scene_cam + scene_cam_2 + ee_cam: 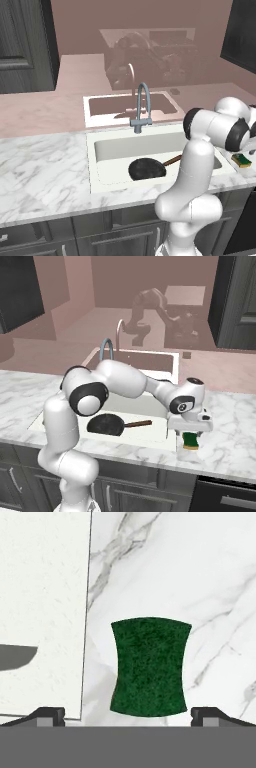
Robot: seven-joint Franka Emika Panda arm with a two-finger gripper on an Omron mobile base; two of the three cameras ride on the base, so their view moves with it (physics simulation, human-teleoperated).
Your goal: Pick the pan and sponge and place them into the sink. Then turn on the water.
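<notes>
Marble counter [45,165] surrounds white sink [100,150]. Pan [147,168] already lies in basin, handle toward right wall. Gripper [190,442] hangs directly over sponge [150,666], jaws spread wide either side, nothing held, likely lining up for pick. Sponge sits on counter just right of sink rim, green layer up, yellow below.

Nothing here can be read: no text, label, brand, number or sign stands on the sponge [150,666], the pan [147,168], the sink [150,145] or the marble surface [45,170].
</notes>
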